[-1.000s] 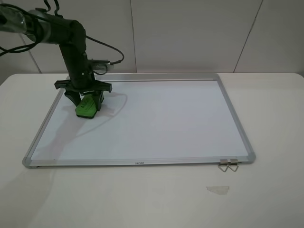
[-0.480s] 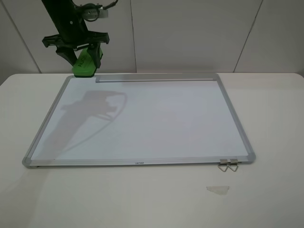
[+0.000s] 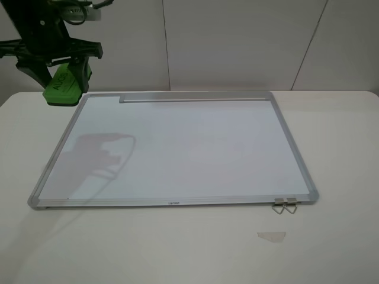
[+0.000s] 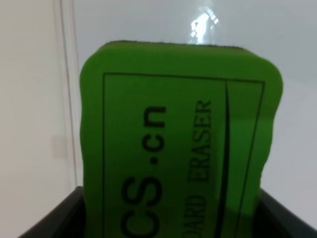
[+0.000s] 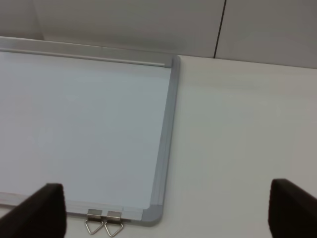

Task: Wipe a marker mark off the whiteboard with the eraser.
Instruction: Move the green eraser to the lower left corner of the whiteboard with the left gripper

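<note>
Gripping the green eraser (image 3: 62,89) by its sides, the left gripper (image 3: 59,78) has its jaws closed snug on the block, holding it in the air above the left edge of the whiteboard (image 3: 207,148). We see the right gripper (image 5: 166,212) spread wide, holding nothing, off the board and facing the board's near right corner by 2 clips (image 5: 104,225).
</note>
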Tool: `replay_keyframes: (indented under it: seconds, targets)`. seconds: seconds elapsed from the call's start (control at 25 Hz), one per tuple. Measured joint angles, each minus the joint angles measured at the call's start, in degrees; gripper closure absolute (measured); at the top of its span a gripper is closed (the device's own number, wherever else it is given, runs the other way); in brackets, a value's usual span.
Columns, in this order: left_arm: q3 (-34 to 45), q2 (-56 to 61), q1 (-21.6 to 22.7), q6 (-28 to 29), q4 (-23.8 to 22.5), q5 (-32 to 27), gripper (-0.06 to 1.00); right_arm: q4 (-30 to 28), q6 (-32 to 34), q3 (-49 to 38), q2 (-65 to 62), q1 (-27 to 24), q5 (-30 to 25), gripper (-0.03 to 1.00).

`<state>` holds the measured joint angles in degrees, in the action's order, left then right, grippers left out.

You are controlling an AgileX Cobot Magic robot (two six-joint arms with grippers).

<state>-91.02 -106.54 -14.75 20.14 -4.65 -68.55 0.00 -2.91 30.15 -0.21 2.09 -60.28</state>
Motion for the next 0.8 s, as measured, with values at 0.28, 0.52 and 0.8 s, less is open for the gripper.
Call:
replay_keyframes:
  seconds: [0.28,0.52,0.8]
  targets:
    - [20.9,11.0,0.0,6.3,-1.9,5.6,0.34,0.0,0.0,0.0,0.0,0.0,0.0,0.15]
    - [38.7,17.4,0.0,14.3,-2.0,18.8,0.34,0.0,0.0,0.0,0.0,0.0,0.0,0.15]
    - [52.3,18.0,0.1,18.9,-3.9,33.7,0.34,0.0,0.0,0.0,0.0,0.0,0.0,0.15]
